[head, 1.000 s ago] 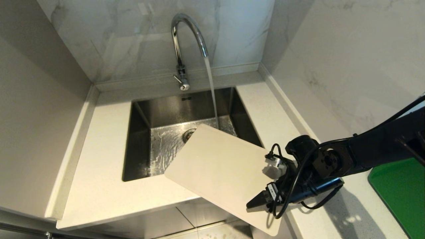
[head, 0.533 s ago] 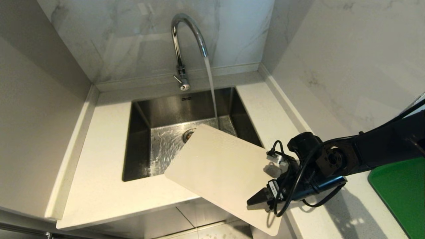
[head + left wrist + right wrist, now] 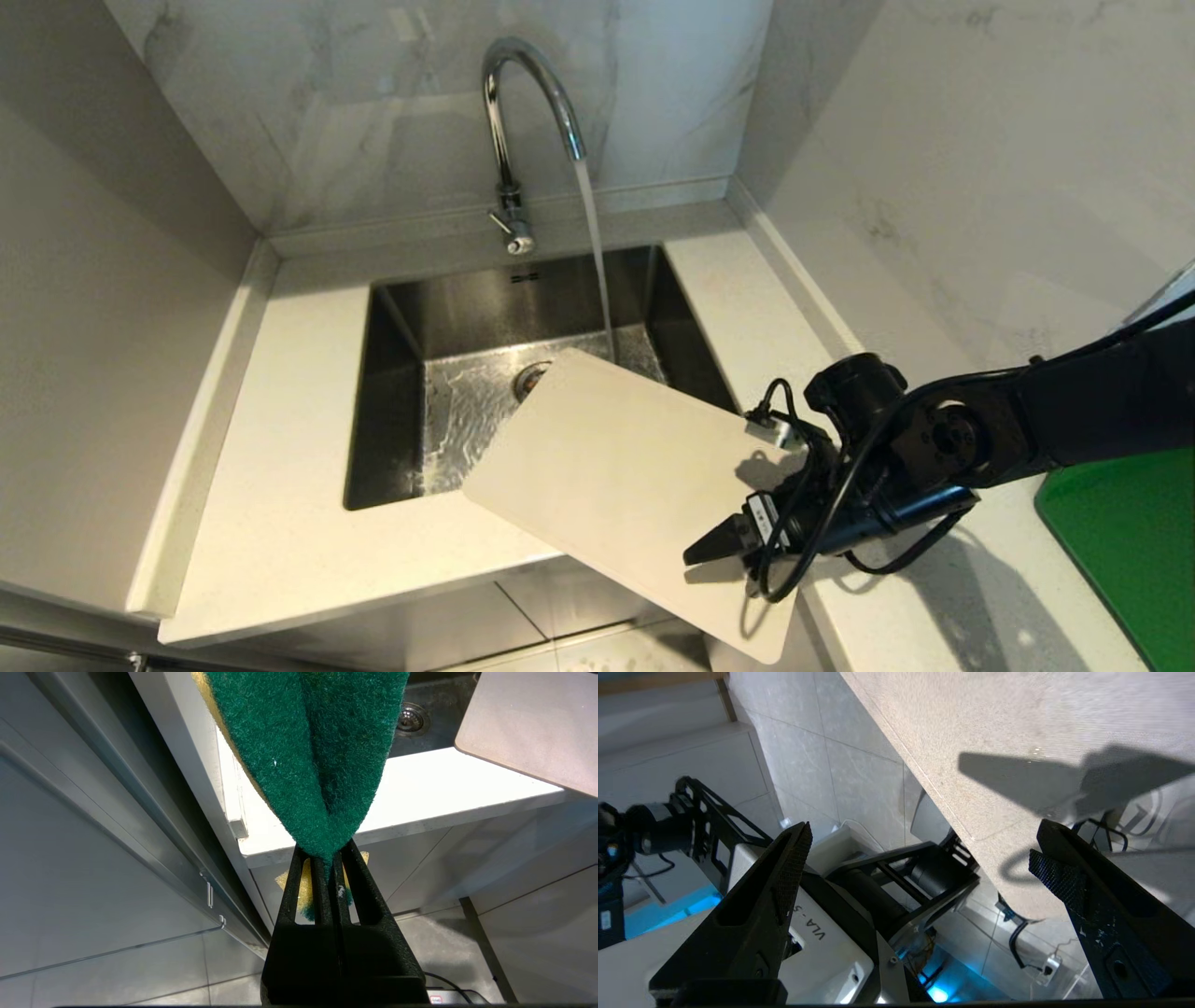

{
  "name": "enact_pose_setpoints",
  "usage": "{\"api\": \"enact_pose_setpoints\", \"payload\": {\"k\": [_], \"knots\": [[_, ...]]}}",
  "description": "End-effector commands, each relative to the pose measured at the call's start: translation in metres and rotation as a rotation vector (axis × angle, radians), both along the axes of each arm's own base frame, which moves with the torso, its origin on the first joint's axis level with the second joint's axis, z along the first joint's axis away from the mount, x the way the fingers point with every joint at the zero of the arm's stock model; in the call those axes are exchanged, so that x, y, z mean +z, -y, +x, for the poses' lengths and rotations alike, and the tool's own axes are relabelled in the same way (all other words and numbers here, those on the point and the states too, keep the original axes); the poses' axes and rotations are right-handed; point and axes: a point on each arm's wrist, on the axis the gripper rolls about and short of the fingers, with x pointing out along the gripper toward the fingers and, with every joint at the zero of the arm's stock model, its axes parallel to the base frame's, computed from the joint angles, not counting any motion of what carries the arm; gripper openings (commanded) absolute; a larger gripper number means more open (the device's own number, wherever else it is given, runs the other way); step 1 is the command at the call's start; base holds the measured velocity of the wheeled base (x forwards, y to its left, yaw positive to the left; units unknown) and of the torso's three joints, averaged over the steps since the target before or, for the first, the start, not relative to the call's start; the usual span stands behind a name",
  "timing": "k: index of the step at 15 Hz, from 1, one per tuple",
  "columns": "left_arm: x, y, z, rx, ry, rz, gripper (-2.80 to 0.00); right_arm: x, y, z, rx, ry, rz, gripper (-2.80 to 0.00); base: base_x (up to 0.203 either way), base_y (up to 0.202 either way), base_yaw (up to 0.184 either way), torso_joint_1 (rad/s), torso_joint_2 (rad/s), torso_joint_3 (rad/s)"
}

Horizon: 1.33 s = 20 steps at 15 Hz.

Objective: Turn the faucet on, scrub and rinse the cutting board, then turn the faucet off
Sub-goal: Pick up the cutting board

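Over the front right corner of the sink (image 3: 392, 392), the cutting board (image 3: 616, 485) is seen lying flat, one corner jutting over the basin and the opposite corner overhanging the counter's (image 3: 280, 523) front edge. Water is seen running from the faucet (image 3: 512, 140) at the sink's back rim, the stream landing just beyond the board's far corner. The right gripper (image 3: 707, 553) is held above the board's near right end, jaws wide apart, nothing between them. The left gripper (image 3: 327, 868) is seen higher than the counter's front edge, jaws clamped on a green-and-yellow sponge (image 3: 308, 756).
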Motion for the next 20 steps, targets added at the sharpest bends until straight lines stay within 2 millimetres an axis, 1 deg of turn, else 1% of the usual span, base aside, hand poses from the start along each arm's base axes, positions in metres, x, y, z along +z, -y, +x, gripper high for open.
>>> {"api": "enact_pose_setpoints", "payload": {"k": [1, 2, 3, 4, 5, 6, 9, 11, 13, 15, 17, 18, 20], "knots": [[0.0, 0.0, 0.0, 0.0, 0.0, 0.0, -2.8, 0.032, 0.013, -0.015, -0.048, 0.068, 0.016, 0.0, 0.0, 0.0, 0.0, 0.0, 0.0, 0.0], [0.0, 0.0, 0.0, 0.0, 0.0, 0.0, -2.8, 0.042, 0.021, -0.024, -0.081, 0.071, 0.007, 0.0, 0.0, 0.0, 0.0, 0.0, 0.0, 0.0], [0.0, 0.0, 0.0, 0.0, -0.001, 0.0, -2.8, 0.05, 0.035, -0.034, -0.134, 0.051, -0.013, 0.0, 0.0, 0.0, 0.0, 0.0, 0.0, 0.0], [0.0, 0.0, 0.0, 0.0, 0.0, 0.0, -2.8, 0.053, 0.05, -0.042, -0.2, 0.01, -0.05, 0.0, 0.0, 0.0, 0.0, 0.0, 0.0, 0.0], [0.0, 0.0, 0.0, 0.0, -0.002, 0.0, -2.8, 0.052, 0.057, -0.046, -0.257, -0.026, -0.115, 0.0, 0.0, 0.0, 0.0, 0.0, 0.0, 0.0], [0.0, 0.0, 0.0, 0.0, 0.0, 0.0, -2.8, 0.048, 0.062, -0.05, -0.314, -0.079, -0.172, 0.0, 0.0, 0.0, 0.0, 0.0, 0.0, 0.0], [0.0, 0.0, 0.0, 0.0, 0.0, 0.0, -2.8, 0.038, 0.063, -0.054, -0.435, -0.216, -0.167, 0.0, 0.0, 0.0, 0.0, 0.0, 0.0, 0.0], [0.0, 0.0, 0.0, 0.0, 0.0, 0.0, -2.8, 0.029, 0.061, -0.053, -0.455, -0.273, -0.169, 0.0, 0.0, 0.0, 0.0, 0.0, 0.0, 0.0], [0.0, 0.0, 0.0, 0.0, 0.0, 0.0, -2.8, 0.025, 0.053, -0.052, -0.465, -0.318, -0.167, 0.0, 0.0, 0.0, 0.0, 0.0, 0.0, 0.0], [0.0, 0.0, 0.0, 0.0, -0.001, 0.001, -2.8, 0.019, 0.032, -0.053, -0.462, -0.357, -0.204, 0.0, 0.0, 0.0, 0.0, 0.0, 0.0, 0.0], [0.0, 0.0, 0.0, 0.0, 0.0, 0.0, -2.8, 0.002, 0.014, -0.046, -0.546, -0.4, -0.302, 0.0, 0.0, 0.0, 0.0, 0.0, 0.0, 0.0], [0.0, 0.0, 0.0, 0.0, 0.0, 0.0, -2.8, -0.004, 0.005, -0.042, -0.573, -0.38, -0.319, 0.0, 0.0, 0.0, 0.0, 0.0, 0.0, 0.0], [0.0, 0.0, 0.0, 0.0, 0.0, 0.0, -2.8, -0.016, -0.002, -0.035, -0.635, -0.368, -0.381, 0.0, 0.0, 0.0, 0.0, 0.0, 0.0, 0.0]]}}
